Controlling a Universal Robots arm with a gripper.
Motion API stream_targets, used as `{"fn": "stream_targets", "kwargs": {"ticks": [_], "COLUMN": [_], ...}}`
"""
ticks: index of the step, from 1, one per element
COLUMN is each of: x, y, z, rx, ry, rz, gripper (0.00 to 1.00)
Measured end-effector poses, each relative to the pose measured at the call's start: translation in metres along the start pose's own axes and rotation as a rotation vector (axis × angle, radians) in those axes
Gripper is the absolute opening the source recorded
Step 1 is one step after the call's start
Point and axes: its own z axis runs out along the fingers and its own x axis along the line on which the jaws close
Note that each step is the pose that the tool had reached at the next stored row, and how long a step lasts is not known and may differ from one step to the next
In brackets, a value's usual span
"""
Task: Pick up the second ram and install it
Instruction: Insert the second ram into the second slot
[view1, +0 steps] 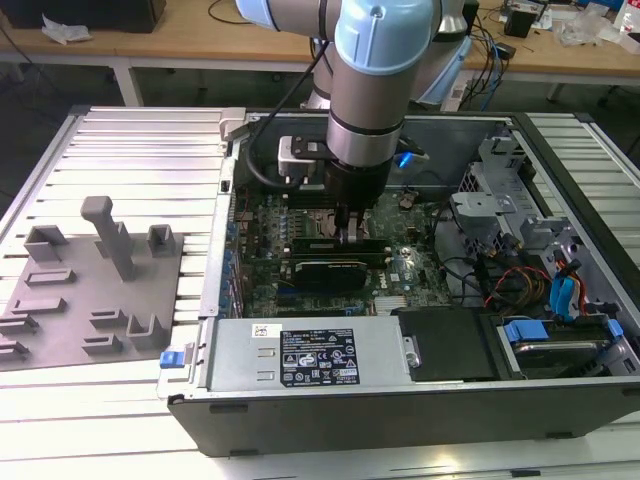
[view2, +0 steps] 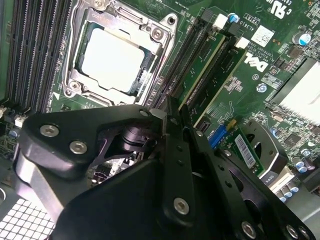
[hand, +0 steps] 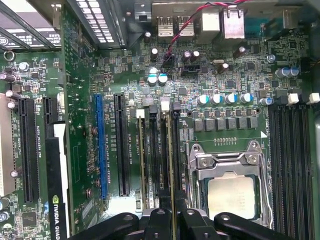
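In the exterior view, the arm is seen lowered into the open computer case (view1: 560, 240), and the gripper (view1: 352, 232) is placed over the motherboard (view1: 400, 265), just beside the CPU socket (view1: 312, 222). A grey holder plate (view1: 90, 290) lies on the table (view1: 130, 150), on the exterior view's left, right beside the case.

In the second wrist view, the black fingers (view2: 172, 125) are brought narrow together on the thin edge of the second ram (view2: 176, 106), which is held upright at the memory slots (view2: 187, 62) beside the socket. Another green module (view2: 212, 62) is seated in a neighbouring slot.

In the first wrist view, the second ram (hand: 173, 165) is seen as a thin board between the fingertips (hand: 159, 220), in line with the slots next to the socket (hand: 230, 165). Whether it is fully seated cannot be told.
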Motion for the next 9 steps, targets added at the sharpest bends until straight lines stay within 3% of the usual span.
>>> {"fn": "stream_targets", "kwargs": {"ticks": [5, 6, 9], "x": [0.0, 0.0, -0.0001], "y": [0.0, 0.0, -0.0001], "z": [0.0003, 0.003, 0.0034], "rx": [-0.0008, -0.0011, -0.0009], "ry": [-0.0011, -0.011, -0.0123], "rz": [-0.009, -0.009, -0.009], "gripper": [0.14, 0.14, 0.15]}}
